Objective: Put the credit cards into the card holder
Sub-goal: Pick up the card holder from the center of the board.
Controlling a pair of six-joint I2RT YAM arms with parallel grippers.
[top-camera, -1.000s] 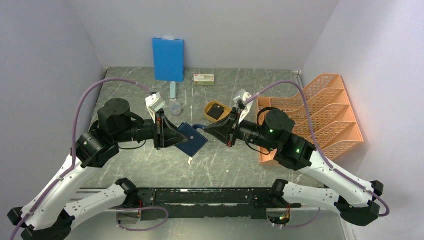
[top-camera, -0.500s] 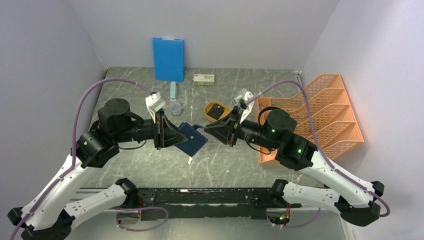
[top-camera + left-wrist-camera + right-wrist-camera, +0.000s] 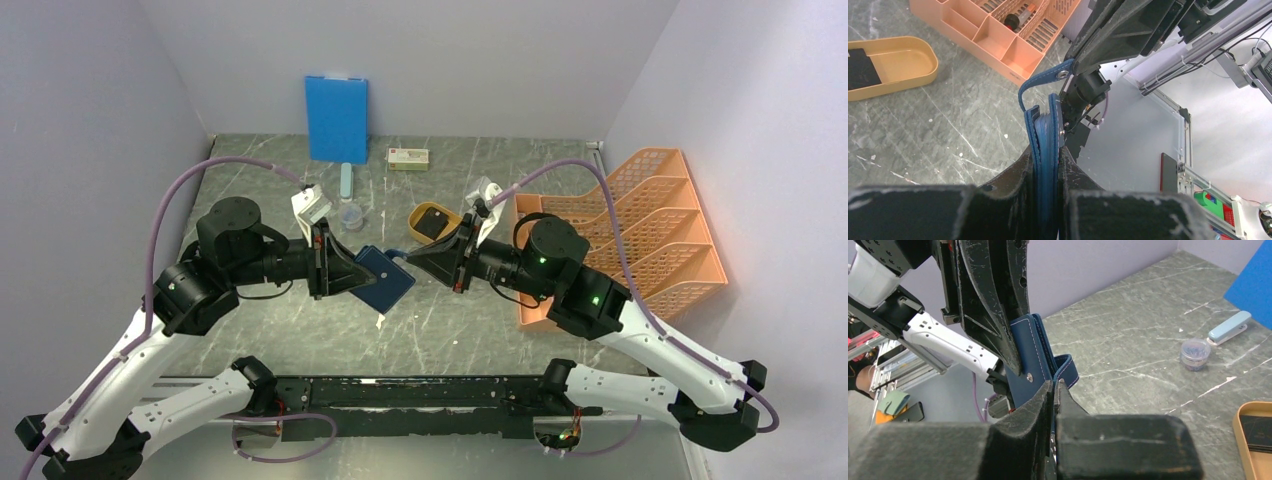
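My left claw (image 3: 358, 270) is clamped on the card holder (image 3: 388, 280). It grips the case edge-on, one finger against each dark blue face, and holds it up off the table (image 3: 300, 330). Past my left fingertips the holder sticks out toward my other claw, and the lighter blue edges of its inner layers show between the covers. Beyond this claw, toward the back wall, a small clear jar (image 3: 351, 215) and a pale blue stapler (image 3: 346, 181) sit on the table. A bright blue board (image 3: 336, 118) leans against the wall behind them.

The snap tab (image 3: 1048, 80) curls away from the holder's top edge to my right claw (image 3: 412, 257), which meets the left one tip to tip. The right fingers are pressed together on the end of that tab, and its metal snap shows just at their edge.

Behind my right claw lies the yellow oval tray (image 3: 933, 65) with a dark flat piece (image 3: 860, 72) at one end. Farther out on that claw's right side stands the orange file rack (image 3: 650, 230).
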